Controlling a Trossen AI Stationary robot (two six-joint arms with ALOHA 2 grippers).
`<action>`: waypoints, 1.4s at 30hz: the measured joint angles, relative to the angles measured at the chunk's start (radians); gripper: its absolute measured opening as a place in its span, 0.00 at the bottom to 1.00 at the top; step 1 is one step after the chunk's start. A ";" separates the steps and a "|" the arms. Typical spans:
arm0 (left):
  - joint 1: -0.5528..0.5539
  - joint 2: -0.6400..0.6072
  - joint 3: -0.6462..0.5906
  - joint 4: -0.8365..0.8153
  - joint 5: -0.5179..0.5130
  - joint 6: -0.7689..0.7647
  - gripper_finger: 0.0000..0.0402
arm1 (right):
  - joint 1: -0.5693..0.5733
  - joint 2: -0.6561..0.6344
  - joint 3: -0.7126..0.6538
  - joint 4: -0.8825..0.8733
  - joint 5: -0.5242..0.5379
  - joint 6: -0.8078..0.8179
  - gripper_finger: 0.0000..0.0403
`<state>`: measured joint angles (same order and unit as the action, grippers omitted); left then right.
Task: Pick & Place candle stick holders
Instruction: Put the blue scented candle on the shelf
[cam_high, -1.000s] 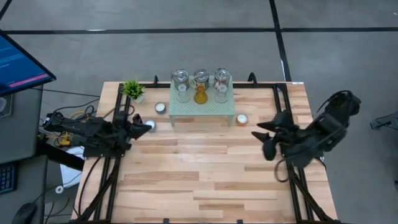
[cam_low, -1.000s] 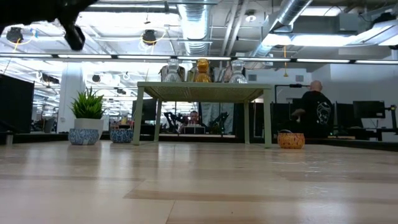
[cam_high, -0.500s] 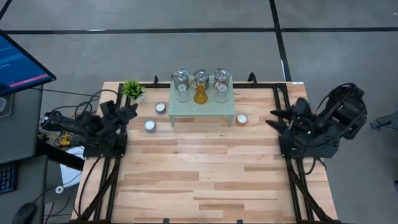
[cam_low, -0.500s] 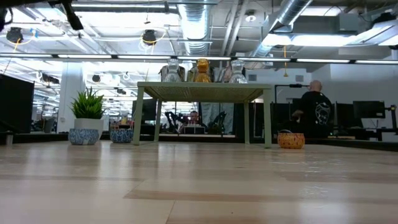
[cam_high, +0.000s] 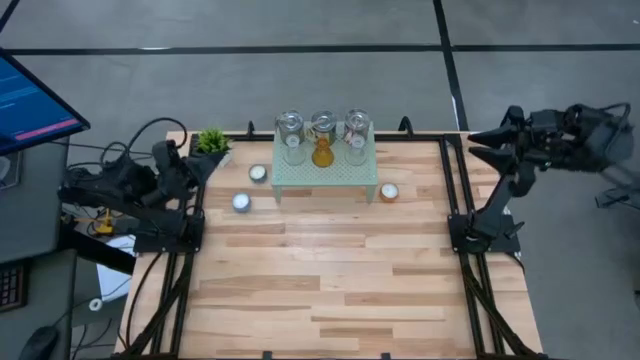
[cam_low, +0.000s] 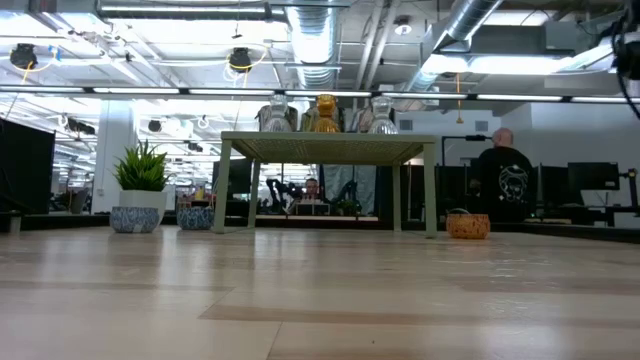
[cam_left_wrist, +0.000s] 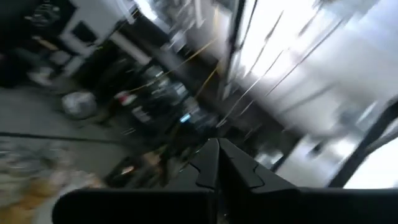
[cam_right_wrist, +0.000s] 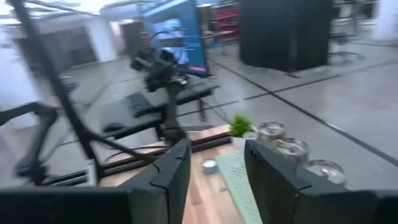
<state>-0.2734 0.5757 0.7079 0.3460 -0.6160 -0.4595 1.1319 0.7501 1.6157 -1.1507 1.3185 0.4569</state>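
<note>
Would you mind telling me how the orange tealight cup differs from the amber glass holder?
The orange tealight cup sits on the tabletop beside the mesh stand; the amber glass holder stands on the stand, among the silvery jars. The cup is low and squat, the amber holder taller. Both have a warm orange tone.

Left pincer (cam_high: 208, 163) shut at the table's edge; right pincer (cam_high: 487, 145) raised, fingers apart.

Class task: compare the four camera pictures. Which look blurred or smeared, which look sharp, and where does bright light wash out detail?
Left wrist view: heavily smeared, background streaked, bright white patch washed out. Right wrist view: softly blurred, though the silvery jars still read. High view: sharp and evenly lit, mesh stand crisp. Low view: sharp, with glaring ceiling lights; near tabletop soft.
</note>
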 joint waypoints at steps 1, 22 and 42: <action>0.000 0.020 0.045 -0.077 -0.008 0.019 0.02 | 0.014 -0.018 0.000 0.004 -0.008 -0.018 0.34; 0.354 0.325 0.346 -1.307 0.175 -0.168 0.48 | 0.098 -0.152 -0.130 -0.005 -0.017 -0.039 0.37; 0.760 0.583 0.334 -1.288 0.605 0.656 0.68 | 0.098 -0.158 -0.143 -0.005 -0.040 0.008 0.41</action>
<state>0.4867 1.1586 1.0424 -0.9416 -0.0110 0.1970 1.2301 0.5922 1.4731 -1.1552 1.2790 0.4645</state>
